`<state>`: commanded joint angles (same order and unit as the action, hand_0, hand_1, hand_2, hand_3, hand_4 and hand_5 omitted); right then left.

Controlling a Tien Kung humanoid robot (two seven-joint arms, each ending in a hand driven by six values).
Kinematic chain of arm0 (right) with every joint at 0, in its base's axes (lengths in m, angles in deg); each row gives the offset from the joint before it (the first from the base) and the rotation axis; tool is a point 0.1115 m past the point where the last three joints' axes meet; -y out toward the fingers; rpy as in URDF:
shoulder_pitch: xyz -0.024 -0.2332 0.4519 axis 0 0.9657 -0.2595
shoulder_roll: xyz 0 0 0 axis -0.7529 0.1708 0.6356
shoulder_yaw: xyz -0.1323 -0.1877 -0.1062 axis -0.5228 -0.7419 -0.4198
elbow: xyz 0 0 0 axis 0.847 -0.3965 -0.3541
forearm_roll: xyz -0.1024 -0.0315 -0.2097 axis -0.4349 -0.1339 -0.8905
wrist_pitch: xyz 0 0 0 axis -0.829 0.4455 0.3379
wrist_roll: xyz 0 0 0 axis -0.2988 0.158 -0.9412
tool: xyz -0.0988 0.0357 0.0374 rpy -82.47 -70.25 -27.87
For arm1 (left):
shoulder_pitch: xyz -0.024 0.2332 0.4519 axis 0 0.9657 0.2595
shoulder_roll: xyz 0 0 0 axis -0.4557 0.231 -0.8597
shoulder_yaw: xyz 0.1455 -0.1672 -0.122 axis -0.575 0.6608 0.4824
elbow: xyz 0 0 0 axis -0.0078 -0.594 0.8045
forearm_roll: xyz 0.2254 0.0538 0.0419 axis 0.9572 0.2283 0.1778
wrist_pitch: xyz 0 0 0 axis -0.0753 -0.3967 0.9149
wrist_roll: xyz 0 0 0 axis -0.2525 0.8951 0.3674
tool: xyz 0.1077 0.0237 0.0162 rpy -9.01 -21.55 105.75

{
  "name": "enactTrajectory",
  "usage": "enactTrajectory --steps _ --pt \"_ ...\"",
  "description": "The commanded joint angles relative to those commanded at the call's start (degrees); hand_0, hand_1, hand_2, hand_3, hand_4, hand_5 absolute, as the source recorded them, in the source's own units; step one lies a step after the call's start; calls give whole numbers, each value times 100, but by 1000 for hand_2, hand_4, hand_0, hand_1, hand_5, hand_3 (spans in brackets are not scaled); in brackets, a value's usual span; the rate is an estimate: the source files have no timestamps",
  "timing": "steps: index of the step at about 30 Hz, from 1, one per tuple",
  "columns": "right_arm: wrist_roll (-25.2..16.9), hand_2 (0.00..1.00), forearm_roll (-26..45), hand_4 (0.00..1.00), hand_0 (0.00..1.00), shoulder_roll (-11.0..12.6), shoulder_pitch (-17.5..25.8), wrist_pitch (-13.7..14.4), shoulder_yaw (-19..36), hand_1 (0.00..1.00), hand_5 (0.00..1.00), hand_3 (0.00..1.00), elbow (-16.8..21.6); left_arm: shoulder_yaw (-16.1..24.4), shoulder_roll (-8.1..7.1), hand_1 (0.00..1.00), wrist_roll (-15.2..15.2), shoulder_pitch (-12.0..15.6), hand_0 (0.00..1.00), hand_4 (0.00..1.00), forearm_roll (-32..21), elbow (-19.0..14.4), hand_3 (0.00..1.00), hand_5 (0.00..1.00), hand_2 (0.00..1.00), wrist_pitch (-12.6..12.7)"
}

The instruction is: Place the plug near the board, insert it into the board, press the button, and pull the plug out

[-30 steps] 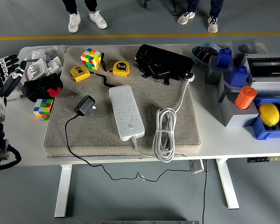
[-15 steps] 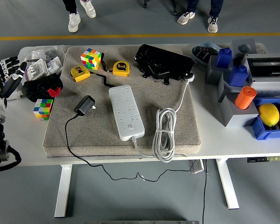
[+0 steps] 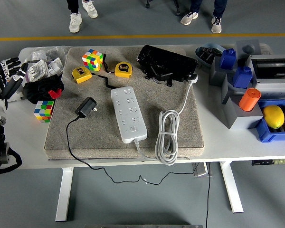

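Lying on the grey mat (image 3: 99, 137), the black plug adapter (image 3: 86, 107) is sitting at about nine o'clock of the white power strip (image 3: 128, 114), near it but not touching, its prongs pointing toward the strip and none of the sockets holding it. Its thin black cord (image 3: 69, 142) is trailing toward six o'clock, over the mat's edge and off the white surface (image 3: 218, 142). That layout is fitting both a plug waiting to go in and one already pulled out again.

The left hand (image 3: 7, 76) is hovering at the far nine o'clock edge, fingers loosely spread and holding nothing; the right hand is out of view.

The adapter is looking light, rigid and smooth-sided, so it is probably liable to skid on a push. Taking it across the two flat sides of its body, well behind the prongs, seems best. The cord is limp and may be dragging a little. The strip's button (image 3: 132, 129) is sitting toward its six o'clock end, and the strip is light enough to shift under a pull.
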<state>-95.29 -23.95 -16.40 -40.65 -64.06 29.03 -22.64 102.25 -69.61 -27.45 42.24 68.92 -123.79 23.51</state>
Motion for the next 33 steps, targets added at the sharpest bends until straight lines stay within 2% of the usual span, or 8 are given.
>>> enactTrajectory --steps 33 --pt "53 683 -18 998 698 -10 -39 -13 42 702 562 578 2 41 23 727 56 -29 764 874 22 -38 711 556 740 -4"
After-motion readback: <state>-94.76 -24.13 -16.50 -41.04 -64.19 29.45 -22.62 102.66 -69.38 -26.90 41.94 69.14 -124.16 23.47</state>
